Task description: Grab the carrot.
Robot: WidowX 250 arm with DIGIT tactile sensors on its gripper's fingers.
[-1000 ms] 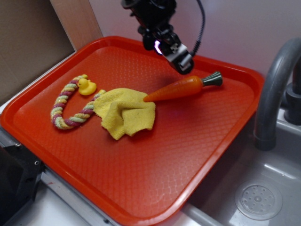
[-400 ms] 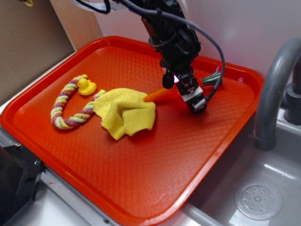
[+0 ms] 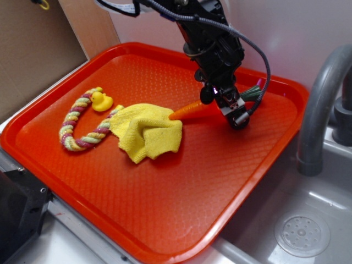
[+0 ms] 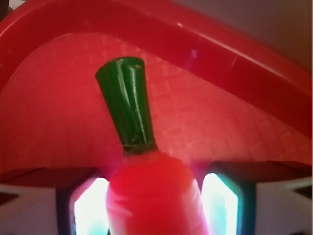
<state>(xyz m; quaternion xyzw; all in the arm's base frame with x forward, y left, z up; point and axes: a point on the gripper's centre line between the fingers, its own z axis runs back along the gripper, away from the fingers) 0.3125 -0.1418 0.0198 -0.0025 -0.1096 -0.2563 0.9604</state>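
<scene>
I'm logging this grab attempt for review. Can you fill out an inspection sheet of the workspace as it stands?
Surface: red tray, textured floor, raised rim.
Job's things: carrot lying on the tray, tip at the cloth, green stem toward the far rim.
Clutter: yellow cloth, crumpled; rope in a curve; duck beside it.
Grippers: gripper lowered over the carrot's thick end, a finger on each side; contact cannot be told.
Cables: black cable looping from the arm down to the gripper.
Surroundings: grey faucet and sink at right; wall behind.
</scene>
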